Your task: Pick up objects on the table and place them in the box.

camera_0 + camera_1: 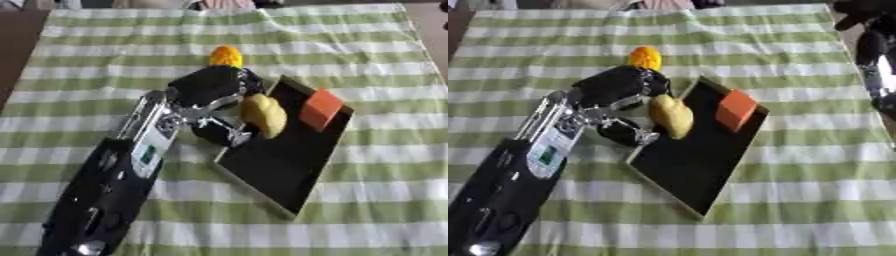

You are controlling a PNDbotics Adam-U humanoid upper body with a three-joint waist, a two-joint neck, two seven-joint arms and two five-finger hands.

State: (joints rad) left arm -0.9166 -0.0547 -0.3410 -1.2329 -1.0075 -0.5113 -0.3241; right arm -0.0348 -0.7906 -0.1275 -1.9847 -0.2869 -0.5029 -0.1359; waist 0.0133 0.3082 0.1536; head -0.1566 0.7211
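Box time for the left hand [210,86]. Reaches in from the lower left corner of the view. Curls its fingers round a pale yellow, lumpy, soft-looking thing [265,115], thumb below and fingers above. Looks like a hold, not just a touch. Holds that thing just over the left rim of the flat black box [262,175], on the side nearest the hand. Long way of the yellow thing: across that rim, narrow end at the fingers, the broad end in over the box.

Already inside the box, toward its far end: an orange block [321,109], tilted. Just beside the yellow thing, but apart from it.

Out on the green and white striped cloth [367,50], right behind the left hand: a small round orange-yellow thing [226,56]. Not yet in the box. Lies past the knuckles, away from the robot.

Up in the top right corner of the right eye view: the dark right hand [859,12]. Mostly open. Well apart from everything.

Next, most likely: slide a little to the right, over the bare black floor of the box, then let go. Left hand much nearer for the orange-yellow thing too.
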